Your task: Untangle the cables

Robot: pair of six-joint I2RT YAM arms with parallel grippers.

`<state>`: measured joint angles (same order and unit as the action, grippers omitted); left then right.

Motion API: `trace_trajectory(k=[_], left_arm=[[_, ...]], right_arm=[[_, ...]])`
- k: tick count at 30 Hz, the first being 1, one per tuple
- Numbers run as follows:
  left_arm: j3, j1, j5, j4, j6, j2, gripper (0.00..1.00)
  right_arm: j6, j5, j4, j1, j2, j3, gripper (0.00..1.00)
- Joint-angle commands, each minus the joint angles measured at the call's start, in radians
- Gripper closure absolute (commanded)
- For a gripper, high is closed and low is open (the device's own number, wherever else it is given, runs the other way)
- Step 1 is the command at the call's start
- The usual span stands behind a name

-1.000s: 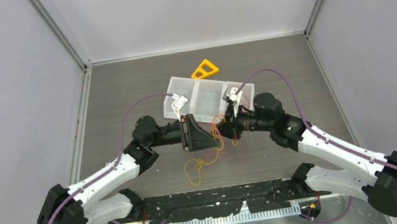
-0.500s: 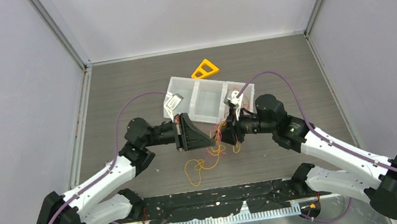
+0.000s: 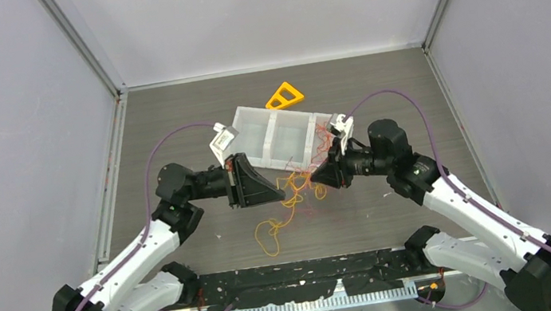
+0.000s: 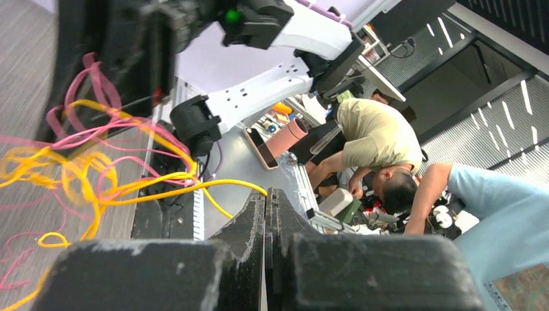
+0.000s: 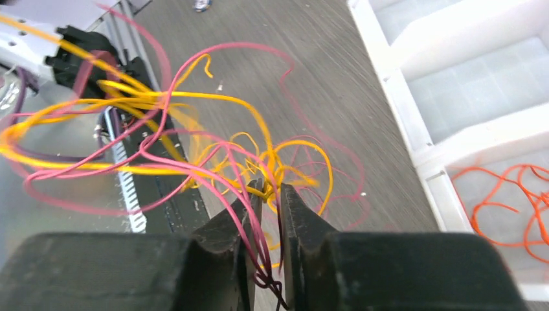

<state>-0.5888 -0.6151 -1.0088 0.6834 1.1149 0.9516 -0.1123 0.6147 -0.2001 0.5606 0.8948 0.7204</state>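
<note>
A: No readable writing. We see both arms pulled further apart, thin red and orange-yellow cables [image 3: 298,187] stretched above the grey worktop [image 3: 171,121].

B: Left gripper [image 4: 266,206] clamped on yellow strands; right gripper [image 5: 267,192] pinching red ones.

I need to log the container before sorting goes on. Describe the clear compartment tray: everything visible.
The compartment tray is a translucent white plastic box, long and shallow, split by cross walls into several open-topped sections. It lies flat at an angle on the dark wood-grain table, beyond both arms. The right-hand end section holds loose orange wire; the sections next to it look empty. An orange triangle lies just behind it; whether they touch is unclear.
</note>
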Motion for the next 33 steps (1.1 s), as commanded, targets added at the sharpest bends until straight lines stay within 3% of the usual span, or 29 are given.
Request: trace_trajectory(k=[1, 4, 9, 23, 28, 33], left_arm=[[-0.111, 0.005, -0.062, 0.055, 0.006, -0.037, 1.0], [-0.186, 0.009, -0.096, 0.054, 0.01, -0.038, 1.0], [-0.341, 0.045, -0.111, 0.044, 0.018, -0.034, 1.0], [-0.887, 0.375, -0.02, -0.016, 0.03, 0.036, 1.0], [-1.134, 0.459, 0.059, -0.204, -0.08, 0.094, 1.0], [-1.234, 0.5, 0.175, -0.425, -0.292, 0.117, 1.0]], right_arm=[[0.007, -0.019, -0.005, -0.064, 0.059, 0.034, 0.81], [0.019, -0.07, -0.012, -0.08, 0.114, 0.033, 0.89], [0.067, -0.102, -0.055, -0.101, 0.187, 0.03, 0.9], [0.234, -0.137, -0.151, -0.105, 0.333, -0.007, 0.95], [0.273, -0.155, -0.172, -0.095, 0.371, 0.018, 0.95], [0.36, -0.164, -0.192, -0.077, 0.357, 0.012, 0.95]])
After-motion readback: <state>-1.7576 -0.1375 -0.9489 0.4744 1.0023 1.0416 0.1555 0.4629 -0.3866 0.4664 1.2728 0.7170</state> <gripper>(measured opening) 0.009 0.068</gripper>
